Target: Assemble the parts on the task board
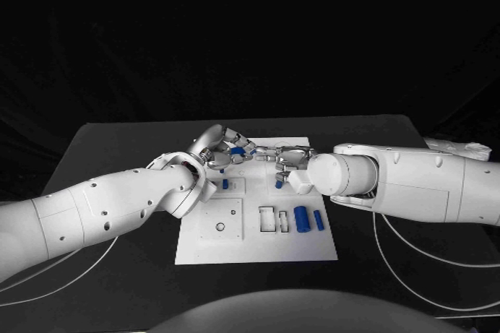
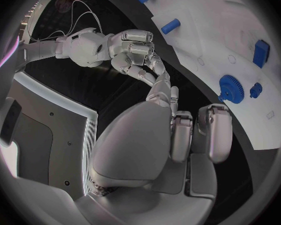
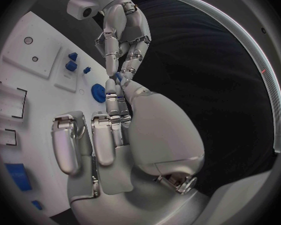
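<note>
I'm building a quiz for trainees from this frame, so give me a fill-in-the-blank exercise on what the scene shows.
1. The task board is a ____ plate on the black table.
2. The fingertips of the left hand and the right hand meet above the board's ____ end.
3. The gear lying on the board is ____ in colour.

Missing words: white; far; blue

surface: black table (image 1: 125,141), matte | surroundings: dark, a white wrapped thing discernible beyond the right table edge | light: falls on the table's middle
</note>
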`<action>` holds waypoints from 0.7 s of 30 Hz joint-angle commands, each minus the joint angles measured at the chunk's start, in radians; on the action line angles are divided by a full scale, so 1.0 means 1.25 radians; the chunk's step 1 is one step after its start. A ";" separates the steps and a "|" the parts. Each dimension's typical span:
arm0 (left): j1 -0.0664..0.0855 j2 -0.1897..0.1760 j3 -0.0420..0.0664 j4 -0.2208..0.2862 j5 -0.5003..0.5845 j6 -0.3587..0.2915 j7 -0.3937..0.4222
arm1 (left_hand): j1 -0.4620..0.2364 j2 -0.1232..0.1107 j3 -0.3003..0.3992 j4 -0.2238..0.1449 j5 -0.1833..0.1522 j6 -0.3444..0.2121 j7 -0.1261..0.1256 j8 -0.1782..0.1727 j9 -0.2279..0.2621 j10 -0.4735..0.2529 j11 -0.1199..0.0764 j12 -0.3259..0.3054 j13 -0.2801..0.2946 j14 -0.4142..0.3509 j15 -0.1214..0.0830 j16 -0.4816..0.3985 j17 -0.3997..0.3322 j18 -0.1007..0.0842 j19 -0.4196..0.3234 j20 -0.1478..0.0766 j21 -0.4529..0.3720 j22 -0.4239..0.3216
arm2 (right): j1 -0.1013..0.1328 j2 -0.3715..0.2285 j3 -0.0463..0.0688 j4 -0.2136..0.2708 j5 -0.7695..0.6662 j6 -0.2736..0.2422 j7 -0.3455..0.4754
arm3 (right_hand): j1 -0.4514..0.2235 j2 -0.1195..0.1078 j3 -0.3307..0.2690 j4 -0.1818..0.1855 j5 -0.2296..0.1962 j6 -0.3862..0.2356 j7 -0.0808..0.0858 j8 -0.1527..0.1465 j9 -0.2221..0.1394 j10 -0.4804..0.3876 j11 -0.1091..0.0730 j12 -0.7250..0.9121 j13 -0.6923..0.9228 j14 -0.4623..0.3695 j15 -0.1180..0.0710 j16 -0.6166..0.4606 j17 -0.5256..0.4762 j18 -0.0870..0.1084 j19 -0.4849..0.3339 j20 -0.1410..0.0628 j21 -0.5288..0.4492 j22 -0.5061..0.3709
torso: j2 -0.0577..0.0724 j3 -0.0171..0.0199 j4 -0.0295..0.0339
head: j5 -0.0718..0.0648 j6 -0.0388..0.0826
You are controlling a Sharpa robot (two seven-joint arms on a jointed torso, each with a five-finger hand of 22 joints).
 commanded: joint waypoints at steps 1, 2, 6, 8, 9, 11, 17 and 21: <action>0.000 0.001 0.001 0.000 -0.003 0.006 0.012 | 0.001 0.010 0.008 0.000 0.000 0.007 0.001 0.000 0.000 0.008 0.000 -0.001 -0.001 0.085 -0.004 -0.002 0.208 -0.003 0.037 -0.004 0.005 0.190 | 0.000 0.001 0.000 0.001 0.000 0.019 -0.006 | -0.007 0.002 -0.004 0.004 0.004 -0.001 -0.006 0.005 0.000 -0.008 0.000 -0.003 -0.001 0.083 0.002 0.003 0.211 -0.011 0.082 0.006 0.004 0.210 | 0.000 0.0002 -0.0001 | 0.000 0.001; 0.000 0.001 0.001 -0.001 -0.003 0.006 0.013 | 0.002 0.013 0.012 0.000 0.000 0.009 0.001 0.000 0.000 0.010 0.000 -0.001 -0.001 0.085 -0.005 -0.002 0.208 -0.003 0.036 -0.005 0.005 0.190 | 0.000 0.001 0.000 0.001 0.000 0.019 -0.006 | -0.007 0.002 -0.004 0.004 0.004 -0.001 -0.006 0.005 0.000 -0.008 0.000 -0.003 -0.001 0.083 0.002 0.003 0.211 -0.011 0.082 0.006 0.004 0.210 | -0.001 0.0003 -0.0001 | 0.000 0.001; 0.000 0.002 0.001 -0.002 -0.003 0.000 0.020 | 0.008 0.022 0.028 0.000 0.016 0.016 0.001 0.001 0.000 0.019 -0.002 -0.001 -0.001 0.085 -0.006 -0.002 0.208 -0.003 0.037 -0.006 0.006 0.191 | 0.000 0.001 0.000 0.001 0.000 0.020 -0.008 | -0.007 0.002 -0.004 0.004 0.004 -0.001 -0.006 0.005 0.000 -0.008 0.000 -0.003 -0.001 0.083 0.002 0.003 0.211 -0.011 0.082 0.006 0.004 0.210 | 0.000 0.0001 0.0000 | 0.000 0.002; 0.000 0.002 0.001 -0.002 -0.003 -0.003 0.023 | 0.008 0.024 0.036 0.000 0.022 0.020 0.000 0.002 0.001 0.024 -0.003 -0.001 -0.001 0.085 -0.006 -0.002 0.208 -0.003 0.037 -0.006 0.006 0.190 | 0.000 0.001 0.000 0.001 0.000 0.020 -0.008 | -0.007 0.002 -0.004 0.004 0.004 -0.001 -0.006 0.005 0.000 -0.008 0.000 -0.003 -0.001 0.083 0.002 0.003 0.211 -0.011 0.082 0.006 0.004 0.210 | 0.000 -0.0001 0.0001 | 0.000 0.002; 0.000 0.003 0.001 -0.002 -0.003 -0.005 0.024 | 0.008 0.025 0.039 0.000 0.025 0.022 -0.001 0.002 0.001 0.027 -0.003 -0.001 -0.001 0.085 -0.007 -0.002 0.208 -0.003 0.037 -0.007 0.006 0.190 | 0.000 0.001 0.000 0.001 0.000 0.020 -0.009 | -0.007 0.002 -0.004 0.004 0.004 -0.001 -0.006 0.005 0.000 -0.008 0.000 -0.003 -0.001 0.083 0.002 0.003 0.211 -0.011 0.082 0.006 0.004 0.210 | 0.000 -0.0001 0.0001 | 0.000 0.002; -0.001 0.003 0.001 -0.003 -0.003 -0.007 0.027 | 0.008 0.027 0.047 0.000 0.031 0.026 -0.002 0.002 0.002 0.033 -0.005 0.000 -0.001 0.085 -0.008 -0.002 0.208 -0.003 0.037 -0.007 0.006 0.190 | 0.000 0.001 0.000 0.001 0.000 0.021 -0.009 | -0.007 0.002 -0.004 0.004 0.004 -0.001 -0.006 0.005 0.000 -0.008 0.000 -0.003 -0.001 0.083 0.002 0.003 0.211 -0.011 0.082 0.006 0.004 0.210 | 0.000 -0.0002 0.0000 | 0.000 0.002; -0.001 0.004 0.001 -0.004 -0.002 -0.015 0.032 | 0.008 0.026 0.061 0.000 0.039 0.035 -0.005 0.003 0.004 0.046 -0.008 0.000 -0.001 0.085 -0.010 -0.002 0.208 -0.003 0.037 -0.009 0.007 0.191 | 0.000 0.000 0.000 0.001 0.000 0.021 -0.011 | -0.007 0.002 -0.004 0.004 0.004 -0.001 -0.006 0.005 0.000 -0.008 0.000 -0.003 -0.001 0.083 0.002 0.003 0.211 -0.011 0.082 0.006 0.004 0.210 | 0.000 -0.0001 -0.0002 | 0.000 0.001; -0.001 0.004 0.001 -0.007 -0.002 -0.023 0.036 | 0.005 0.024 0.066 0.000 0.040 0.040 -0.006 0.004 0.005 0.053 -0.009 0.000 0.000 0.085 -0.012 -0.002 0.208 -0.003 0.038 -0.010 0.008 0.191 | 0.000 -0.001 0.000 0.001 0.000 0.021 -0.014 | -0.007 0.002 -0.004 0.004 0.004 -0.002 -0.006 0.005 0.000 -0.008 0.000 -0.003 -0.001 0.083 0.002 0.003 0.211 -0.011 0.082 0.006 0.004 0.210 | 0.000 0.0000 -0.0001 | 0.000 0.001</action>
